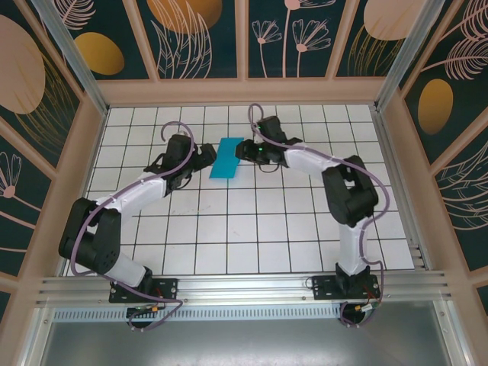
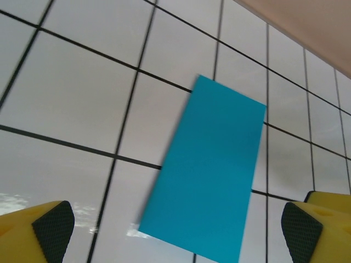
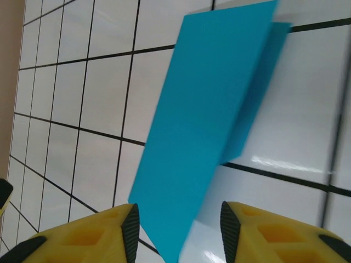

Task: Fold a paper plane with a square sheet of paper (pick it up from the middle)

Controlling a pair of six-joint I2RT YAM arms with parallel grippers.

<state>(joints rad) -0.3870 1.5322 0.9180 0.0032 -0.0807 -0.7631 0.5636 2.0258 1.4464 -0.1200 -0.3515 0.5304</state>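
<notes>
**Two grippers at the folded sheet, neither clamped on it**

The left gripper (image 2: 175,227) has its jaws spread fully wide. Its yellow fingers with black textured pads (image 2: 52,224) sit far out to either side, touching nothing. Below and between them the thin teal-blue sheet of paper (image 2: 211,170), folded over into a long rectangle, lies on the surface.

Over to the right gripper (image 3: 176,233): the jaws are parted roughly halfway, and the near corner of the sheet pokes into the gap (its two layers splay apart on one side). Neither pad presses on it, so nothing is grasped.

From above, the sheet sits toward the far middle of the white tiled table with black grid lines (image 1: 229,229), a gripper just beside each long edge. Around it stand a pale wooden frame (image 1: 236,90) and dark wall panels painted with leaves and flowers (image 1: 198,38)
</notes>
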